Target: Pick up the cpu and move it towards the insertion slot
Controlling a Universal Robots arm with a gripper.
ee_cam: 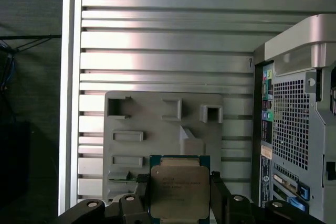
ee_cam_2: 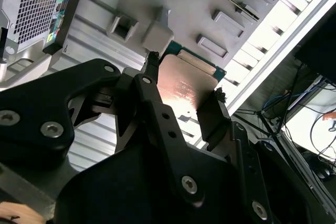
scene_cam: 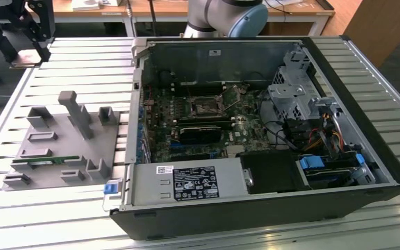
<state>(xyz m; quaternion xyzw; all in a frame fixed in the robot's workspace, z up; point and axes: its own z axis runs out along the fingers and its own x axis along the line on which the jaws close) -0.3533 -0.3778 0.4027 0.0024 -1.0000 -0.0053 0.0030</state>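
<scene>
Between the black fingers point(ee_cam: 216, 192) of the arm's gripper point(ee_cam: 178, 203), the cpu point(ee_cam: 177, 190), a small flat square chip with a silvery metal top and a thin green rim, is clamped by two opposite edges, as seen in the first wrist view. The jaws are closed narrowly on the chip, whose metal top is turned toward both wrist cameras.

Behind the chip in that view a flat grey plastic fixture plate point(ee_cam: 157, 129) with raised blocks and recessed pockets is seen lying on the ribbed aluminium table point(ee_cam: 157, 24). In the exterior view the gripper is placed over the table's far corner at the exterior view's left, beyond the fixture plate, on which a long narrow green memory stick point(scene_cam: 44, 162) is laid.

The insertion slot point(scene_cam: 205, 107), a square black processor socket with a shiny metal frame, is set on the green circuit board point(scene_cam: 162, 107) inside the open black computer case point(scene_cam: 255, 219), well apart from the held chip toward the exterior view's right. The case's pale metal side wall point(scene_cam: 137, 94) is stood upright between gripper and socket. A long black rectangular card point(scene_cam: 200, 133) is mounted just beside the socket, and a bundle of coloured cables point(scene_cam: 325, 138) is gathered farther toward the exterior view's right.
</scene>
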